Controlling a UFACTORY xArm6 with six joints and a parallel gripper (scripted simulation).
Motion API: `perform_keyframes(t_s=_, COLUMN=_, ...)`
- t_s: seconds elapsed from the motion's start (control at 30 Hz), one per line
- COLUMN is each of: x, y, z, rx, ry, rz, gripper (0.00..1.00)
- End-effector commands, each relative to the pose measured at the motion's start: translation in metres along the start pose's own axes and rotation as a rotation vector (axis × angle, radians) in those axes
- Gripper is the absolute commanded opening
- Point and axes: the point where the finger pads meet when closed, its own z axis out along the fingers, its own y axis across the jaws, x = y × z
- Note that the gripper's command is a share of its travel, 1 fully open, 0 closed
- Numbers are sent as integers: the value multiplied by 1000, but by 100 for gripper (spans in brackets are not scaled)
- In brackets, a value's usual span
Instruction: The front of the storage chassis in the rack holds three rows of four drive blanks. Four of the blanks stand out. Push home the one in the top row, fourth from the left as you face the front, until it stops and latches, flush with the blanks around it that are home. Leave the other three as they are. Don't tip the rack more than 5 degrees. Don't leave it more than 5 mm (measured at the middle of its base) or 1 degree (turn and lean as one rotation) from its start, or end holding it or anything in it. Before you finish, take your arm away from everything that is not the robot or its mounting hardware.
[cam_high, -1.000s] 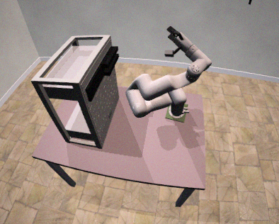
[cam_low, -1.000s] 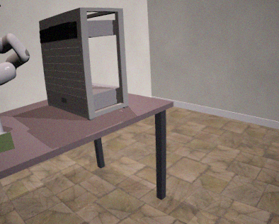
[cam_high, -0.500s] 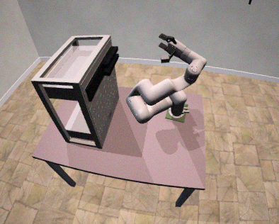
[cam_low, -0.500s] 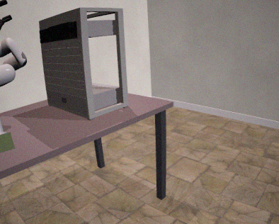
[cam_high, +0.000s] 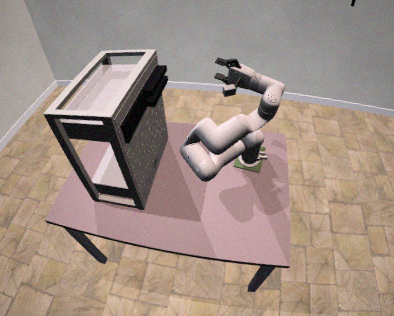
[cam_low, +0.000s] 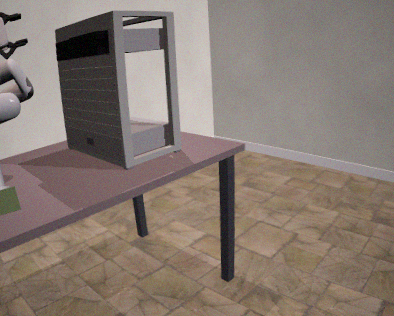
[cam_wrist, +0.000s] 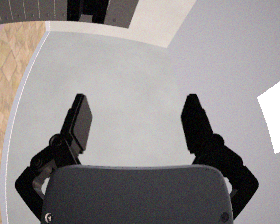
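Observation:
The rack (cam_high: 117, 117) (cam_low: 120, 90) (cam_wrist: 32, 10) stands upright on the table. The storage chassis (cam_high: 134, 122) (cam_low: 82, 46) shows as a very dark band high on its front. Dark parts (cam_high: 159, 79) jut from that front at the far end in the top view. Single drive blanks, their rows and how far each stands out cannot be made out. My gripper (cam_high: 219, 69) (cam_low: 23, 29) (cam_wrist: 136, 104) is open and empty, in the air in front of the rack at about the height of its upper part, well apart from it. In the wrist view only a corner of the rack shows, at top left.
The pink table (cam_high: 175, 232) (cam_low: 200, 160) carries the rack and the arm's green base plate (cam_high: 241, 166) (cam_low: 11, 199). Grey lower panels (cam_high: 152, 155) (cam_low: 90, 100) fill the rack's front below the chassis. The arm's bent elbow (cam_high: 200, 162) hangs over the table between base and rack.

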Motion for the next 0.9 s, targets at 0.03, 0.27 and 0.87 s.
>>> perform_keyframes(t_s=0.03, x=16, y=-19, z=9, rx=22, ry=77, rz=79, gripper=100)
perform_keyframes(t_s=0.27, x=29, y=-32, z=14, rx=43, ry=134, rz=138, gripper=100)
perform_keyframes(t_s=0.87, x=53, y=-55, z=20, rx=83, ry=232, rz=239, gripper=100)
